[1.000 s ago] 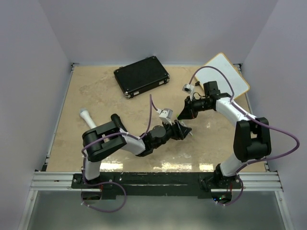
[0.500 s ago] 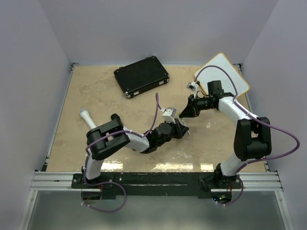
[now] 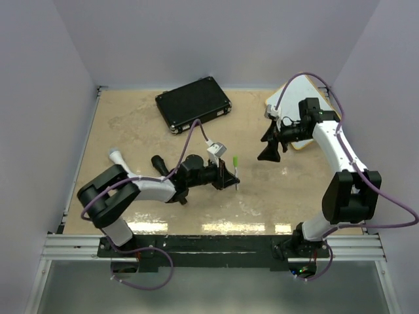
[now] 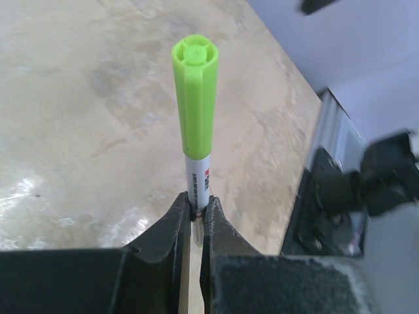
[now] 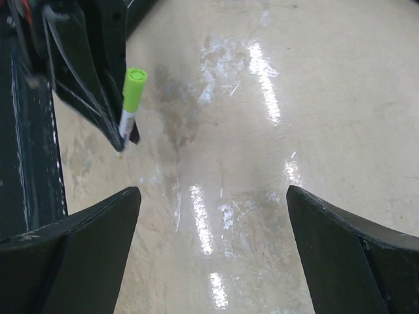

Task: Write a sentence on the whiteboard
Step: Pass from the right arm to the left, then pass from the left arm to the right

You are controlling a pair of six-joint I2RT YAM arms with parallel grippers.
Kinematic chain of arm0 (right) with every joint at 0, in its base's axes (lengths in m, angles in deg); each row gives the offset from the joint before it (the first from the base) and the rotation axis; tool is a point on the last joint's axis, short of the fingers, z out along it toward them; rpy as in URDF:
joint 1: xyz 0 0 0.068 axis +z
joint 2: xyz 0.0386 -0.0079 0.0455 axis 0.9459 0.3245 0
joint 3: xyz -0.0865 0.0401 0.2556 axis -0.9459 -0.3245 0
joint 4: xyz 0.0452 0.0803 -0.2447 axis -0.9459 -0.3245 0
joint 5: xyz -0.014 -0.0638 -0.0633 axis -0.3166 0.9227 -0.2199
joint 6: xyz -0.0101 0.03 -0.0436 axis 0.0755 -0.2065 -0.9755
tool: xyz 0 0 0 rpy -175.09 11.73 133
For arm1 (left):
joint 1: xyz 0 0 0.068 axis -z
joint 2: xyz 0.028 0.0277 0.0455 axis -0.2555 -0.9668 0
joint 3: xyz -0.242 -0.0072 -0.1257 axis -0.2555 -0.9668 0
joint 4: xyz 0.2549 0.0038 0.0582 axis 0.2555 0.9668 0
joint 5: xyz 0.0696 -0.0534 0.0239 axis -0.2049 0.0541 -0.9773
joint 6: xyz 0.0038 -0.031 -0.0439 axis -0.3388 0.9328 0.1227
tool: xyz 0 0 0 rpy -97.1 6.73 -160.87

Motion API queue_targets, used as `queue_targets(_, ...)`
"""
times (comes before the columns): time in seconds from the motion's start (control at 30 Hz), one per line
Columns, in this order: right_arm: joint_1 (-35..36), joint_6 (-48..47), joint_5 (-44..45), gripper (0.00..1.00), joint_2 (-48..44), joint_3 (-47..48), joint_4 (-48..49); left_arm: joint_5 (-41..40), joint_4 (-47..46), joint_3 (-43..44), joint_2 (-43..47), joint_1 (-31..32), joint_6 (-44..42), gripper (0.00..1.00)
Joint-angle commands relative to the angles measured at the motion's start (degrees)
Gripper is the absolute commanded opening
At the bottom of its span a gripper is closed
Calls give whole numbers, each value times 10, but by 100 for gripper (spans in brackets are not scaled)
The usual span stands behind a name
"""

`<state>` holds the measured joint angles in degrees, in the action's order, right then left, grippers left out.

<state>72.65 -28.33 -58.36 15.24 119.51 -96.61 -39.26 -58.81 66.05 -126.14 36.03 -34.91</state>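
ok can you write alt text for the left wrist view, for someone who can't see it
The left gripper is shut on the white barrel of a marker, whose lime green cap end sticks out past the fingertips. Behind it lies a glossy beige marbled table.

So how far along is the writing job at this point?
Early. Done: the marker is picked up, with the left gripper shut on its white barrel. In hand: the right gripper hangs open near the whiteboard, holding nothing. Left: the green cap looks on, and no writing shows on the board's visible part, so uncapping and the sentence remain.
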Motion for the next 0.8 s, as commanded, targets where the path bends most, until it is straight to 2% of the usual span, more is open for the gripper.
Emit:
queue_targets(0.0, 8, -262, -3, 99, -41, -12, -163, 197, 185, 52, 76, 2, -147, 0)
queue_targets(0.07, 38, -298, -14, 99, -75, -42, -163, 248, 270, 74, 81, 2, -193, 0)
queue_targets(0.2, 101, -299, -40, 99, -119, -77, -139, 265, 345, 107, 87, 2, -238, 0)
queue_targets(0.4, 131, -275, -84, 94, -98, -87, -163, 260, 348, 125, 87, 2, -238, 0)
queue_targets(0.77, 156, -233, -84, 71, -48, -94, -163, 241, 347, 134, 85, 2, -245, 0)
